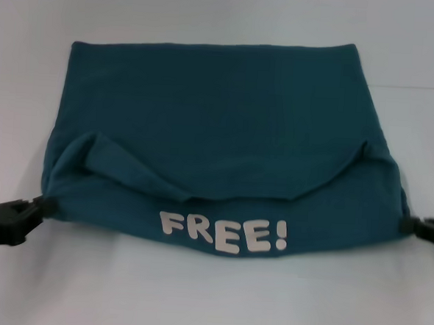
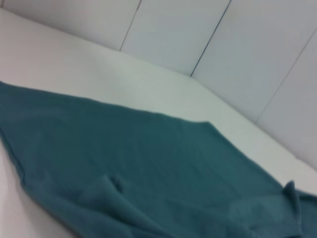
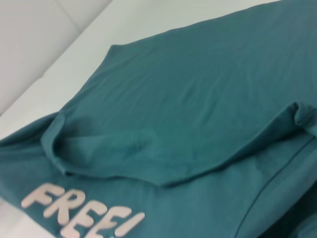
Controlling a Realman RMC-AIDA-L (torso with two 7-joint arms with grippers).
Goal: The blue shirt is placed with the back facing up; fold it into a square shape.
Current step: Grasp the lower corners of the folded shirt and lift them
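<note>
Shirt (image 1: 226, 126) lies mid-table (image 1: 208, 302), its near part turned back so the cream "FREE!" lettering (image 1: 224, 233) faces up at 6 o'clock of the cloth; the plain side fills the rest toward 12 o'clock (a loose crease runs across the fold line). Left gripper (image 1: 41, 209) sits at 8 o'clock of the shirt, clamped on the near left corner. Right gripper (image 1: 411, 224) sits at 4 o'clock, pinching the near right corner. Both corners are drawn taut outward. Wrist views show only cloth and table, with pale wall panels (image 2: 247, 44) behind.
</note>
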